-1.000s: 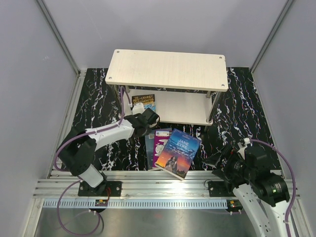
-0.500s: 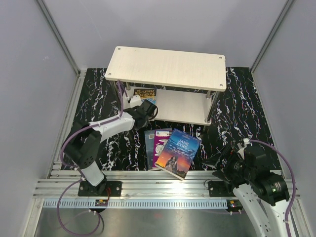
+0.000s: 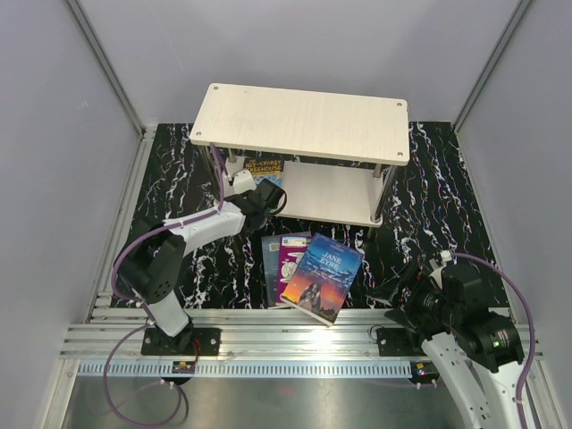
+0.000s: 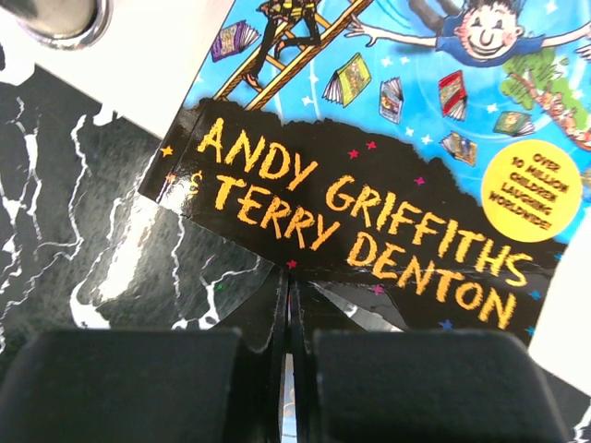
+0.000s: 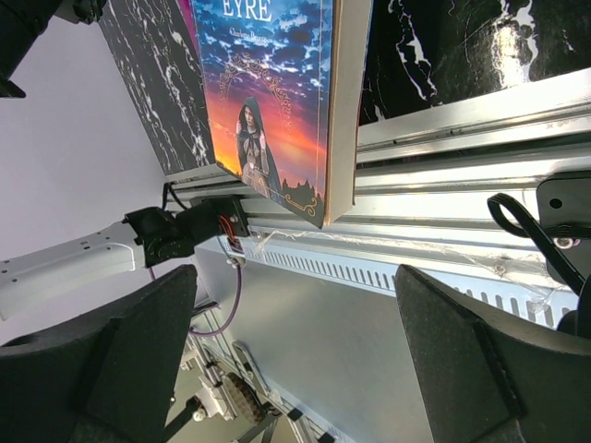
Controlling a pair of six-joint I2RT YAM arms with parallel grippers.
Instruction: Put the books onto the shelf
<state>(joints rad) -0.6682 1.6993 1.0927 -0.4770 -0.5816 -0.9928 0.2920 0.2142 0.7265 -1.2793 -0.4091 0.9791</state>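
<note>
**Treehouse book** (image 3: 263,167): found lying flat, cover up, on the left end of the lower tier of the shelf (image 3: 304,123). This is at upper centre of the overhead frame, and the book is partly hidden under the top board. In the left wrist view the blue cover and orange author names are spread across the upper right. The book's near corner is seen jutting past the pale board over the black marbled table (image 4: 92,231).

**Left gripper** (image 3: 264,190): jaws closed, pads pressed together with only a thin slit left between them. The tips are placed right at the book's near edge, at bottom centre of the wrist frame. That edge is not pinched. A round metal post foot (image 4: 54,13) is noted in the upper left corner.

**Other books:** Jane Eyre (image 3: 322,277) is laid cover up and tilted on top of a purple book (image 3: 291,257). A dark teal book (image 3: 269,268) is exposed at the left of the pile. The pile is set at centre of the overhead frame, below the shelf and apart from it. Jane Eyre's near corner is carried over the aluminium rail (image 3: 268,344).

**Right gripper** (image 5: 295,277): jaws spread wide, nothing between them. It is held at lower right of the overhead frame, to the right of the pile and not touching it.
</note>
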